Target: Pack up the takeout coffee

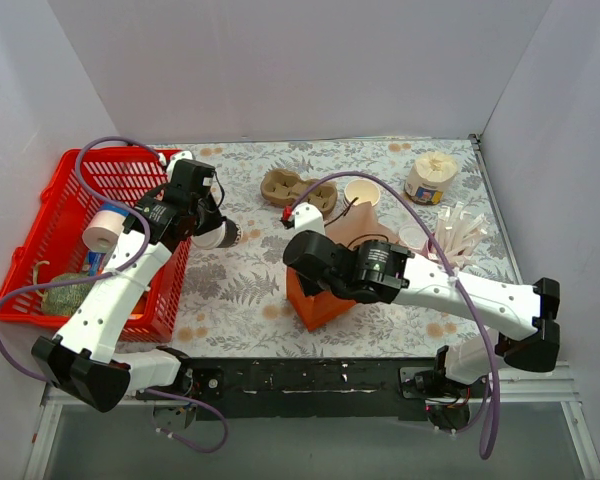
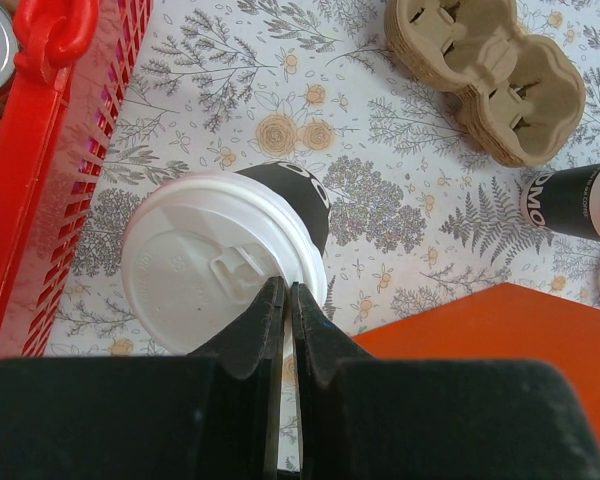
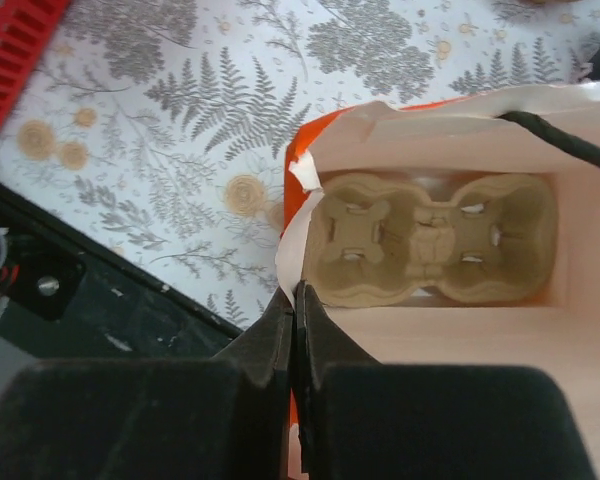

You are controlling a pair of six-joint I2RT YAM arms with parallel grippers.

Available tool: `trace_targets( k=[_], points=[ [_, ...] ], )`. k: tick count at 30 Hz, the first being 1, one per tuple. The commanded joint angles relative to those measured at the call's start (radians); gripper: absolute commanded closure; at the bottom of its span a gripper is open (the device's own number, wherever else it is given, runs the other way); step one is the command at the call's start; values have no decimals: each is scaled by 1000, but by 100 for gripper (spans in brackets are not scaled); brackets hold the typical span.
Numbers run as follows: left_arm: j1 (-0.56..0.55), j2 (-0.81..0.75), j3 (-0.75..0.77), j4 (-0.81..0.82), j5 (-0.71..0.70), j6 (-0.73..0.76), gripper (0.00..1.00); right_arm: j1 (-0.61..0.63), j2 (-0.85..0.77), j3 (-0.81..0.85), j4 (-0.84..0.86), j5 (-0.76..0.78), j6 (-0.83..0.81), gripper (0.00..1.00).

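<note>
Floral tabletop | left gripper: closed, tips touching black cup at lid rim | right gripper: clamped on bag rim | coffee: held beside red basket, black, white lid

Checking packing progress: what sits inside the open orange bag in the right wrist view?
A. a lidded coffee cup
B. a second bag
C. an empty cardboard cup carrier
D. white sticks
C: looking down into the orange bag, pinched at its rim by the right fingers, only a brown cup carrier with empty wells shows; the lidded black cup is outside, in the left fingers.
</note>
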Motion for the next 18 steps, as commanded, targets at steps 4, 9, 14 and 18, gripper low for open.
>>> trace_targets(
  k=[4, 9, 14, 18],
  points=[
    [6, -20, 12, 21, 25, 19, 100, -86, -125, -86, 189, -367, -32, 99],
    [6, -25, 34, 30, 50, 79, 100, -95, -117, -83, 155, -430, -55, 99],
    [5, -25, 203, 19, 57, 206, 100, -95, -114, -130, 204, -554, -130, 99],
    [5, -28, 340, 62, 154, 283, 100, -94, -134, -149, 268, -702, -226, 99]
  ],
)
